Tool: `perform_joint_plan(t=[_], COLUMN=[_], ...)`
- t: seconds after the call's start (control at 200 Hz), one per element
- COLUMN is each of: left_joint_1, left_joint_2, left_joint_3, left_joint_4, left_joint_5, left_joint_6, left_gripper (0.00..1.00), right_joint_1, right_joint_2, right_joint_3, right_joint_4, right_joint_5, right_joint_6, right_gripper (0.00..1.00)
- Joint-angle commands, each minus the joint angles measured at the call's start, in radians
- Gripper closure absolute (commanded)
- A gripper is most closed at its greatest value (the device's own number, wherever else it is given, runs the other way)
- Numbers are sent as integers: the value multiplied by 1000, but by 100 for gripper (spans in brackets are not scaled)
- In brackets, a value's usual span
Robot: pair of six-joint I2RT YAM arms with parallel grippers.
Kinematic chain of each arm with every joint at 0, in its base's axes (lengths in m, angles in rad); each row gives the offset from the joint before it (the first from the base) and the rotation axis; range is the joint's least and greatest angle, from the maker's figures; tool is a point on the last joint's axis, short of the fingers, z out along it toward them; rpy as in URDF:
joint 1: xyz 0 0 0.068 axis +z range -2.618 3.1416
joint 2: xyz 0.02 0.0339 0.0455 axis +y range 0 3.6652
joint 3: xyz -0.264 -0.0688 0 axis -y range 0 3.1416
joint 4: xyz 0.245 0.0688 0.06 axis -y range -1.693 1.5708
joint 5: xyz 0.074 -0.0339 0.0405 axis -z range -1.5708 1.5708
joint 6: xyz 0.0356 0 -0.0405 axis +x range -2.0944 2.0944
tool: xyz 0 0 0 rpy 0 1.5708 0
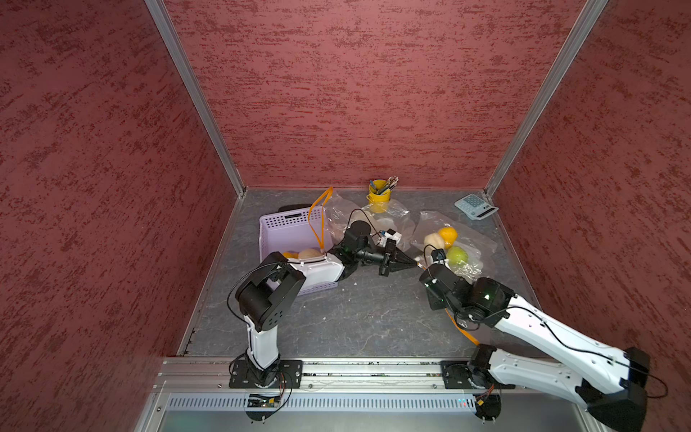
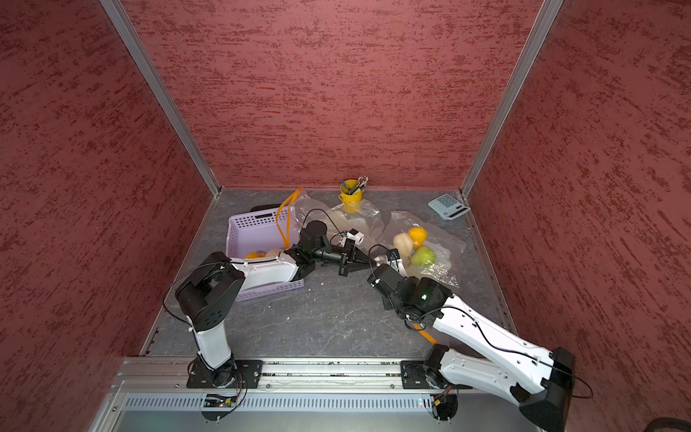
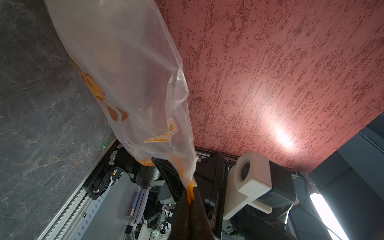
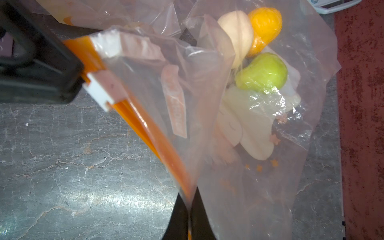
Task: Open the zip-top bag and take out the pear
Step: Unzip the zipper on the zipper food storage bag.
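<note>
At the right of the tabletop [image 4: 72, 155], your left pincer [image 3: 190, 200] and right pincer [image 4: 188, 209] both clench the orange zip edge [image 4: 143, 133] of the zip-top bag [image 4: 259, 176]; the green pear [image 4: 262, 73] lies inside it.

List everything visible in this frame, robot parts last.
zip-top bag: one, clear, orange zip strip, right side
pear: one, green, inside that bag
other fruit: two, orange and cream, inside it too
basket: one, lavender, left side
basket fruit: two, orange and beige
cup: one, yellow, back centre, holding pens
calculator: one, pale blue, back right
loose clear bags: count unclear, behind left arm
table: one, dark grey marbled
left arm: one, black-white, jaws shut on the zip strip
right arm: one, black-white, jaws shut on same strip
</note>
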State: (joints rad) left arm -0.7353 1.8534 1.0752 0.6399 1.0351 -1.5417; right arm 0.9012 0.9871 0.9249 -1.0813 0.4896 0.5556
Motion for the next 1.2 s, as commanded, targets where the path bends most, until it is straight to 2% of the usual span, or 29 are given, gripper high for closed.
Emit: perform_joint_plan(t=[0.0, 0.16, 0.24, 0.276, 0.321, 0.466, 0.671, 1.192], left_joint_1=[4, 12, 14, 14, 16, 16, 16, 16], left_joint_2=[18, -2, -10, -13, -16, -22, -29, -36], left_joint_3=[21, 27, 37, 40, 42, 39, 34, 24], left_joint_4=[-17, -61, -80, -86, -94, -98, -97, -86], left_joint_5=[3, -2, -3, -1, 1, 2, 6, 6], left_joint_6=[29, 72, 88, 91, 97, 101, 101, 99], left_gripper=[100, 100, 100, 100, 100, 100, 100, 100], right_joint_1=[0, -1, -1, -1, -1, -1, -3, -84], right_joint_2=[-16, -29, -2, 18, 47, 157, 224, 311], right_joint_3=[-4, 12, 57, 82, 111, 231, 298, 373], right_joint_4=[19, 38, 14, 9, 3, -64, -78, -53], right_joint_5=[-16, -66, -98, -128, -149, -101, -28, -72], right_joint_6=[-14, -63, -98, -120, -143, -184, -219, -343], right_gripper=[100, 100, 73, 66, 63, 63, 65, 75])
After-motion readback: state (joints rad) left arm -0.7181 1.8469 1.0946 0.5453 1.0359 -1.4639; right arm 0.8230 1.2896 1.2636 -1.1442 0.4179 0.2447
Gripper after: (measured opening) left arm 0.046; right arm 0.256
